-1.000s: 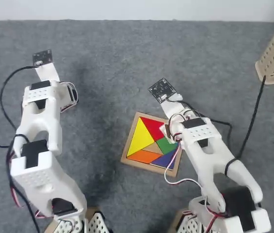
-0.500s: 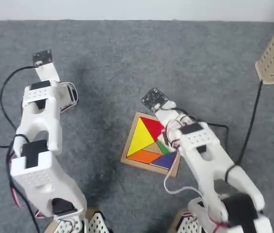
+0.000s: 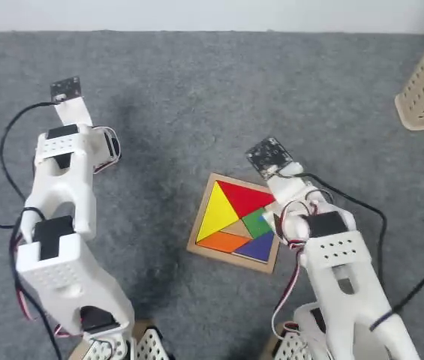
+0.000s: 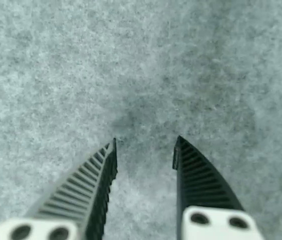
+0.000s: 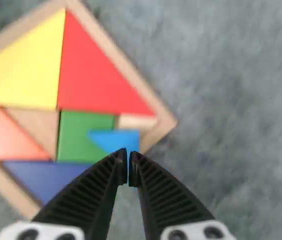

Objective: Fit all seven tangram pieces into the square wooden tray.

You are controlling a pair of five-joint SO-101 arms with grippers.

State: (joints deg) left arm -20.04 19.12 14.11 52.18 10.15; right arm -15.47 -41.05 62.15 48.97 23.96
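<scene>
- The tray (image 5: 136, 81) lies on the grey mat (image 3: 196, 97), with coloured pieces packed inside it: a yellow triangle (image 5: 26, 65), a red triangle (image 5: 88, 80), a green square (image 5: 76, 135), an orange piece (image 5: 6, 140) and a dark blue piece (image 5: 46, 172).
- A light blue triangle (image 5: 115, 140) sits inside the tray between the green square and the tray's rim, near one corner. A small wood-coloured patch separates it from the red triangle. Whether it lies flat cannot be told.
- The right gripper (image 5: 127, 155) hangs over that same side of the tray. Its jaws are pressed almost together with only a sliver between them and nothing in their grasp. Their tips are just beside the light blue triangle's edge.
- The left gripper (image 4: 145, 142) is well apart from the tray, over bare mat. Its jaws are spread with nothing between them.
</scene>
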